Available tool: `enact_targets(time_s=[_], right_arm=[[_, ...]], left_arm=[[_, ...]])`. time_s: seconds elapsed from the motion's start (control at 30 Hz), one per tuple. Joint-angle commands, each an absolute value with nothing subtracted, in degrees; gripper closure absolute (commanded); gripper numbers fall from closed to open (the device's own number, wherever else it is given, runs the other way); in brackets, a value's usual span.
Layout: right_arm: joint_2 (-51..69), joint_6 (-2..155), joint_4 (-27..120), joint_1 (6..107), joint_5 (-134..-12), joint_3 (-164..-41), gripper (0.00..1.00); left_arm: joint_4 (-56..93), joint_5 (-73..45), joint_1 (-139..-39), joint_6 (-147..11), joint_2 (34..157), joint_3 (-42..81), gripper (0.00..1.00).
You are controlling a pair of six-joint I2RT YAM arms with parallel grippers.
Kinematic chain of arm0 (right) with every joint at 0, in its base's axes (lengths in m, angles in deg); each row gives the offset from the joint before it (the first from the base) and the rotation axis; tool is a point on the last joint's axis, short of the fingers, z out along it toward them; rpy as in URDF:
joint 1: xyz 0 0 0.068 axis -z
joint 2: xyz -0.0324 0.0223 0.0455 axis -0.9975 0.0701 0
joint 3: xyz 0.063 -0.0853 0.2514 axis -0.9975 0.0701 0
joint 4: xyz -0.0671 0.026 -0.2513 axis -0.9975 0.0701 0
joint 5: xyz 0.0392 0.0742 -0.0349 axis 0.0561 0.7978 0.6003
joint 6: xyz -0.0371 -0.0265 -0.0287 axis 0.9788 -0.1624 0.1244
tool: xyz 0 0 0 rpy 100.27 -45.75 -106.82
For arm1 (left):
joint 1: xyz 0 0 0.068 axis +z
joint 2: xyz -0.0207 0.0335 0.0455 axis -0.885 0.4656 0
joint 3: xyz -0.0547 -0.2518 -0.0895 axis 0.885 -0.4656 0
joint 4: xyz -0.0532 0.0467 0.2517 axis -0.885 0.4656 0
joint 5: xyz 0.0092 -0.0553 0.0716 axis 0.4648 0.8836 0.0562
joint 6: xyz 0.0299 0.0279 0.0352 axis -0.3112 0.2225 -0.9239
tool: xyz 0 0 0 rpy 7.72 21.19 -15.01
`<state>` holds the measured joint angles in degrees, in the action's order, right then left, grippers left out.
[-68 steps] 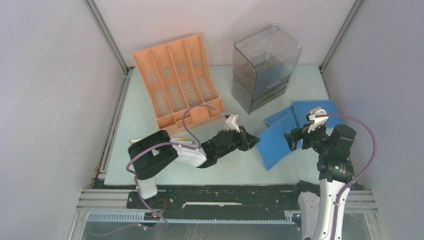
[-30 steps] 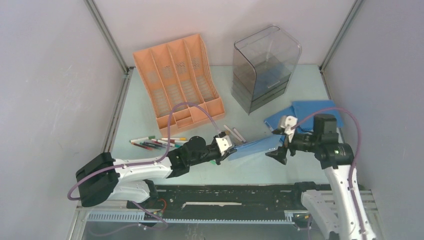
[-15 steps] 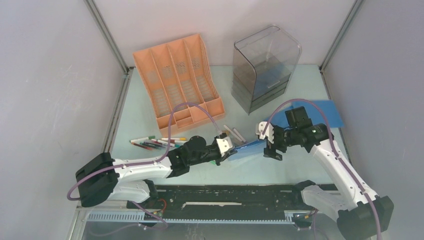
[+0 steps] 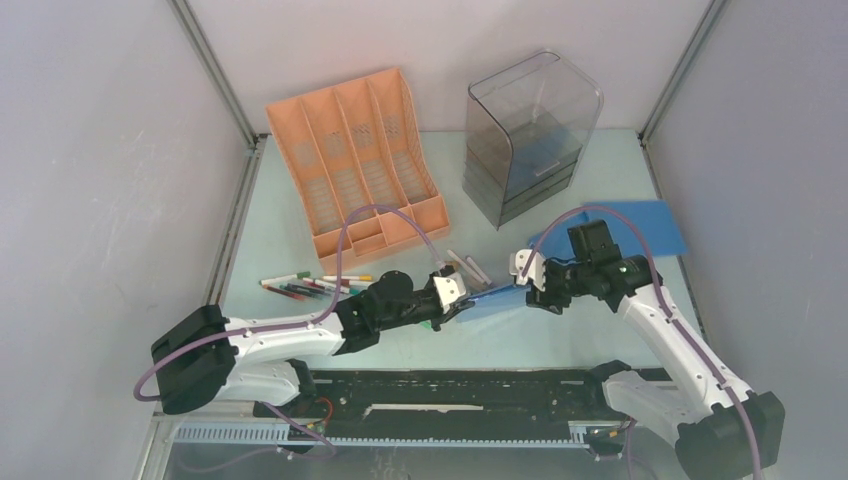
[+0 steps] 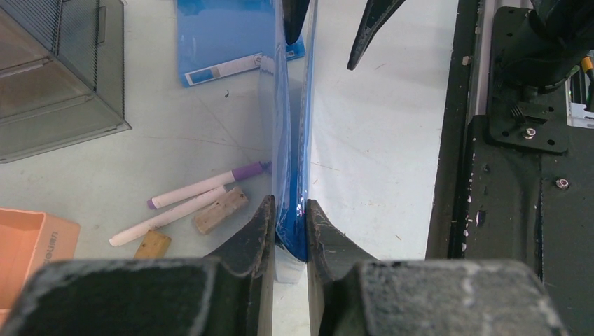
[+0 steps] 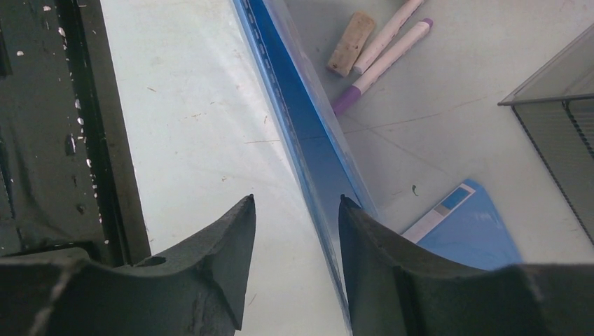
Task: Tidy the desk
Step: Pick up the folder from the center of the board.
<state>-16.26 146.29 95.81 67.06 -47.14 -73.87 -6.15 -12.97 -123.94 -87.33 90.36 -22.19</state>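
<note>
Blue folder (image 5: pixel 291 140) held on edge over the front centre of the desk (image 4: pixel 600 170).
Left gripper (image 5: pixel 288 210) clamps one end; right gripper (image 6: pixel 295 203) gapes wide, far end beside one finger, not pinched. Likely a handover: centre the edge, close before left lets go. Count: three folders, the other two flat at right; one rack (image 4: pixel 355 160), one drawer unit (image 4: pixel 530 140), two markers (image 5: pixel 203 189), two corks (image 5: pixel 220 210); pens (image 4: pixel 300 288) uncountable.
</note>
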Motion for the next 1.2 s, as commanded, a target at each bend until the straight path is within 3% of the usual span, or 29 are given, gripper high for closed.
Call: enact_targets(time_s=[0.0,0.1,0.23,0.33,0.47,0.73,0.93,1.17], right_arm=[[-16.59,148.21,93.81,66.19,-46.45,-73.02,0.47],[-15.69,148.16,93.98,65.79,-47.15,-72.97,0.54],[-15.25,147.98,93.84,65.6,-47.6,-72.9,0.85],[-15.63,148.19,93.64,65.42,-47.78,-72.41,1.0],[-16.29,148.57,94.34,65.42,-47.55,-72.39,1.0],[-18.82,153.76,100.81,65.97,-43.56,-73.54,1.0],[-19.31,156.63,103.85,66.59,-41.08,-74.12,1.0],[-18.77,158.24,105.89,66.68,-39.95,-74.55,1.0]], left_arm=[[-4.04,-11.39,-123.82,-86.16,91.13,-20.35,0.98],[-4.04,-11.24,-123.78,-85.74,91.73,-20.04,0.97],[-4.44,-11.11,-123.72,-85.04,91.93,-19.8,0.93],[-5.17,-11.3,-123.69,-84.5,91.95,-19.72,0.87],[-5.37,-12.6,-123.6,-83.9,90.76,-20.06,0.66],[-15.52,-18.04,-122.87,-82.51,80.48,-29.51,0.02],[-18.02,-12.52,-121.06,-83.36,75.22,-34.14,0.0],[-27.55,-1.06,-121.1,-87.29,80.97,-37.22,0.0]])
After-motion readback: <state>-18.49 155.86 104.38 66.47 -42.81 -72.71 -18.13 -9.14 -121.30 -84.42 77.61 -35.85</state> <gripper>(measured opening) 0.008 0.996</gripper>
